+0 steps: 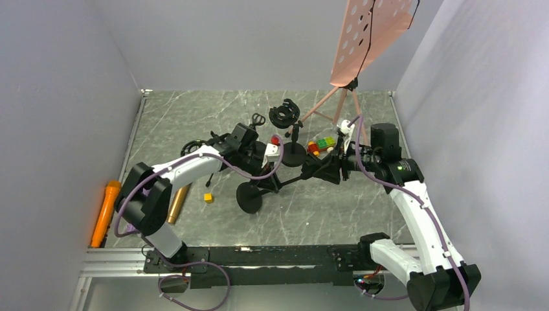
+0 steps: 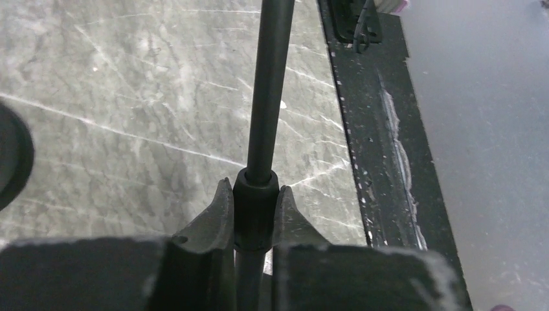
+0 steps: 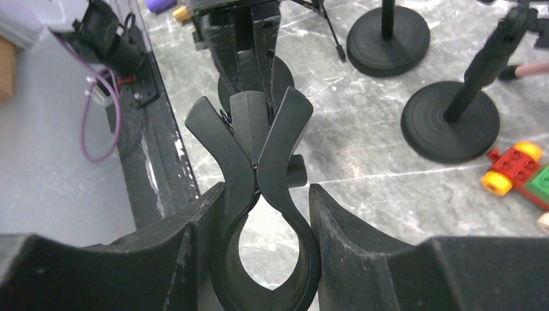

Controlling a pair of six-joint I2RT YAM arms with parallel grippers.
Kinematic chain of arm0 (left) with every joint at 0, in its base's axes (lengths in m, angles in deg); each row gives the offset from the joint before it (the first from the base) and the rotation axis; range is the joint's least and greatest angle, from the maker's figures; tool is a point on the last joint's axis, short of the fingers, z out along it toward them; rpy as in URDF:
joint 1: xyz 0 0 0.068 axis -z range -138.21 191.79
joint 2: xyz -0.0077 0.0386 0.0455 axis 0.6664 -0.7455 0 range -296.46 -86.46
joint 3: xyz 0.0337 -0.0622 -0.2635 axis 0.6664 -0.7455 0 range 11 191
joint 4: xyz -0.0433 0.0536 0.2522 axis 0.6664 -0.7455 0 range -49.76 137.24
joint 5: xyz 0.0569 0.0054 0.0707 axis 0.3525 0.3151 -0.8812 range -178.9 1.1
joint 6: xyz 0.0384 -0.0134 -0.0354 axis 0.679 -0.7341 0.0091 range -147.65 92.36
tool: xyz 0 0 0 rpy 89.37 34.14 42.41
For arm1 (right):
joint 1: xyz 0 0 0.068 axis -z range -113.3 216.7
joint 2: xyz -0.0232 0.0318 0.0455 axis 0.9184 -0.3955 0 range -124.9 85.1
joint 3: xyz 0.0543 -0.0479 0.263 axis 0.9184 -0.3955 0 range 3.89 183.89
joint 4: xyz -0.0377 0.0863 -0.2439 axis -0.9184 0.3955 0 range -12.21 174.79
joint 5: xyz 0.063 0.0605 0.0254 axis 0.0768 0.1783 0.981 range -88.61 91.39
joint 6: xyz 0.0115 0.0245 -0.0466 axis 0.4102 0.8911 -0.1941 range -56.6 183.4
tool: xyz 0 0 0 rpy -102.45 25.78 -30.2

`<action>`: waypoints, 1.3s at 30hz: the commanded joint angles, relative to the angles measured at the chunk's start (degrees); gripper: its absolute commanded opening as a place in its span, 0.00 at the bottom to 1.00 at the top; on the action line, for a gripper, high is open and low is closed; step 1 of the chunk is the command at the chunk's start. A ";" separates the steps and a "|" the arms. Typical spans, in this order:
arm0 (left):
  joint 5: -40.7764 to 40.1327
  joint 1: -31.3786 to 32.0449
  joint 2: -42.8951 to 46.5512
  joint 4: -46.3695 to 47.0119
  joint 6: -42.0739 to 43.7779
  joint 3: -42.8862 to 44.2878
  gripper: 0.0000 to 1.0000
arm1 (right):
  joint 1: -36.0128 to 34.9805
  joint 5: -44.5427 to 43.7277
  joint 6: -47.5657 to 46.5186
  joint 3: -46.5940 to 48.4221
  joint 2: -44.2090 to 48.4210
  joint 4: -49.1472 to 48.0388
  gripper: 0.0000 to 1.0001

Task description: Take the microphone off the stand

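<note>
Two grips on the tilted stand [image 1: 249, 197]: left hand [image 2: 252, 194] clamped round its pole [image 2: 268, 84], right hand [image 3: 265, 194] pinching the empty clip [image 3: 259, 142]; removal seemingly done, probable microphone, a gold cylinder [image 1: 178, 204], lying near-left on the counter [image 1: 336, 214].

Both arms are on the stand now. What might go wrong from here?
1. The stand is tipped, its base not flat on the table. The left gripper grips only the thin pole, which may slip or swing.
2. The right gripper clamps the clip, whose ring looks empty. Pulling may just strain the clip.
3. A second stand and bricks sit close by and may get knocked.
</note>
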State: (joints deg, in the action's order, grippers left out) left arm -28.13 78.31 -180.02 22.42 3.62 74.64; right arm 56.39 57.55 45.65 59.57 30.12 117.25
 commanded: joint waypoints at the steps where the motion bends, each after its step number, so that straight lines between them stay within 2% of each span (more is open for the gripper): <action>1: -9.70 2.11 8.54 14.15 -13.96 -3.19 0.00 | -0.52 -5.47 13.01 2.74 -1.44 -4.95 0.00; 3: -29.88 5.99 15.36 18.90 -17.23 -4.78 0.00 | 0.19 -7.64 18.34 3.90 -3.48 -4.21 0.00; 6: -64.13 14.21 19.16 25.85 -12.42 -7.23 0.00 | 1.67 -9.49 25.65 6.10 -8.92 0.79 0.00; 7: -69.32 15.50 19.08 28.61 -11.12 -8.61 0.00 | 2.24 -8.96 27.46 7.13 -11.37 3.03 0.00; 9: -74.48 17.04 17.47 30.32 -9.02 -10.32 0.00 | 3.74 -5.45 32.52 7.01 -15.76 4.40 0.00; 11: -77.60 17.76 14.59 27.75 -11.15 -9.93 0.00 | 5.56 -3.70 38.43 5.04 -16.63 2.28 0.00; 14: -79.42 17.80 10.55 20.07 -18.21 -7.17 0.00 | 5.98 -4.02 38.79 5.31 -17.76 2.54 0.00; 16: -74.55 17.64 9.90 19.27 -19.32 -7.40 0.00 | 6.18 -3.36 38.72 5.37 -18.36 2.15 0.00; 19: -66.20 17.38 10.45 19.32 -16.17 -6.81 0.02 | 6.21 -2.26 37.88 5.51 -18.49 0.84 0.00; 22: -57.25 15.13 11.60 14.89 -14.06 -3.33 0.39 | 6.13 -1.50 33.27 6.66 -17.70 1.30 0.00; 24: -47.65 11.72 13.64 13.02 -11.90 -2.45 0.54 | 6.12 -2.33 29.29 7.30 -17.03 2.80 0.00; 27: -31.68 5.84 16.83 14.00 -9.07 -4.47 0.70 | 6.10 -2.57 22.34 7.01 -15.75 4.90 0.00; 30: -19.66 1.08 17.07 9.84 -4.24 -3.28 0.73 | 5.77 -4.65 18.50 5.67 -13.57 4.67 0.00; 32: -17.69 0.25 15.17 3.88 -1.58 0.43 0.74 | 5.57 -4.64 14.78 5.05 -11.78 3.76 0.00; 34: -11.52 -0.85 11.61 -3.91 2.51 4.44 0.74 | 4.99 -3.25 10.55 4.17 -9.30 2.44 0.00; 39: 0.88 -1.47 5.20 -8.07 6.36 6.33 0.73 | 1.72 -3.60 1.74 0.72 -2.18 -1.15 0.00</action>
State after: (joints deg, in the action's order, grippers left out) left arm -42.94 77.19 -170.25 22.12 3.80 79.64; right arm 60.15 53.58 57.69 61.67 23.10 120.66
